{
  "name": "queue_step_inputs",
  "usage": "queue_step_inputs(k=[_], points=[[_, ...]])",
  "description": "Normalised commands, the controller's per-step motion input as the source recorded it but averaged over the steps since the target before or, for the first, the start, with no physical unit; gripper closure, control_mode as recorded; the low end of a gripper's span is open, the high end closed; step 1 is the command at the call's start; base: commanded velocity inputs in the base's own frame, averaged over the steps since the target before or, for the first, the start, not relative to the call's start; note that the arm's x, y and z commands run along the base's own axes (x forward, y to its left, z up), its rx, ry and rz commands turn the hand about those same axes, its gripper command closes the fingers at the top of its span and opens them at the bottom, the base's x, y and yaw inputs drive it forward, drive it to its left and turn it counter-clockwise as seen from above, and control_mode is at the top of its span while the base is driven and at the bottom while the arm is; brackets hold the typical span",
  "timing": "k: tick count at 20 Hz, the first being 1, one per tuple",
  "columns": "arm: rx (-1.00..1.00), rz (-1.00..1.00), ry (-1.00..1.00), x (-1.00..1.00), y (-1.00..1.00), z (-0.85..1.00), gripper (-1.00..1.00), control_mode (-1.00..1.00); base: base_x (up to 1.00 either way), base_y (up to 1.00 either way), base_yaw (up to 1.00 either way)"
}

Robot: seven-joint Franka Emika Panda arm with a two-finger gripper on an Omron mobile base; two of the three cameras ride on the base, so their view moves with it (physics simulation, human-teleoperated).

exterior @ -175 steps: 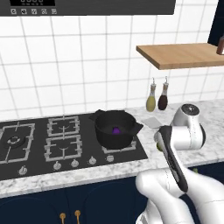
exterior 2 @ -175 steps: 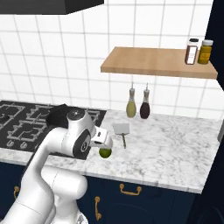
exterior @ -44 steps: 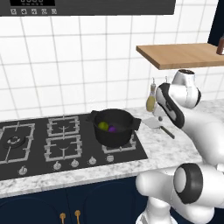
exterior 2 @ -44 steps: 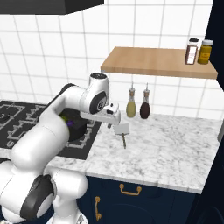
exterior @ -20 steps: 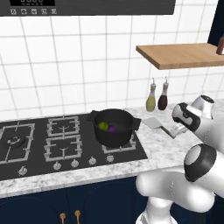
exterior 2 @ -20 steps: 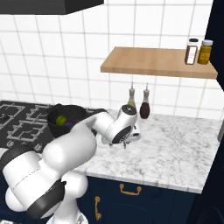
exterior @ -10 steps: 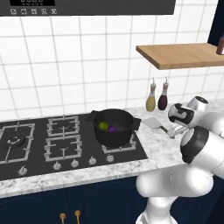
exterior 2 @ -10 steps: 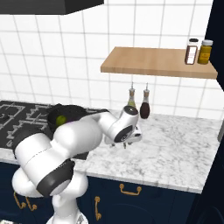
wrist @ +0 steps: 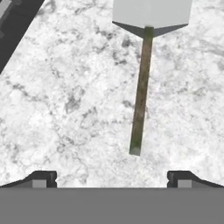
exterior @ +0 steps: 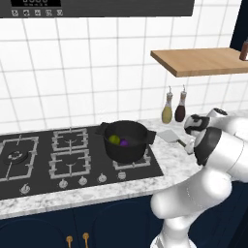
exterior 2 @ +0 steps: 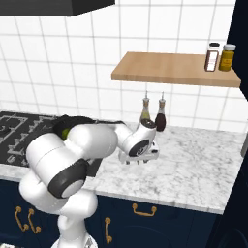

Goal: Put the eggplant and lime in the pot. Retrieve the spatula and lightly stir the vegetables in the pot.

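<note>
On the hob (exterior: 29, 160), we see the pot (exterior: 127, 140) holding lime (exterior: 114, 139) and eggplant (exterior: 124, 143). At its three o'clock the spatula (wrist: 143, 65) lies on marble, our gripper (wrist: 113, 178) spread wide at its handle end, holding nothing.

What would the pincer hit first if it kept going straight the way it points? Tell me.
Most likely the spatula: its thin handle lies on the marble counter between the open pincer's tips, just ahead. Depth is unclear, so it might touch the counter beside the handle.

Round black pot (exterior: 127, 145) on hob holds yellow-green lime (exterior: 114, 139) beside purple eggplant (exterior: 124, 143); grey-bladed, dark-handled spatula (wrist: 142, 83) flat on bench.
</note>
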Motion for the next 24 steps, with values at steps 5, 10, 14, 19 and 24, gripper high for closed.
queue_step_inputs(k=[5, 10, 14, 19, 24], points=[[0.01, 0.0, 0.02, 0.24, -0.01, -0.16, -1.0, -1.0, 0.0, 0.0, 0.0], [0.01, 0.0, 0.01, 0.25, -0.07, -0.06, -1.0, -1.0, 0.0, 0.0, 0.0], [0.01, 0.0, 0.02, 0.11, -0.09, -0.13, -1.0, -1.0, 0.0, 0.0, 0.0], [0.01, 0.0, 0.01, 0.14, -0.03, -0.15, -1.0, -1.0, 0.0, 0.0, 0.0], [0.0, 0.0, 0.01, 0.02, 0.0, -0.09, 1.0, -1.0, 0.0, 0.0, 0.0]])
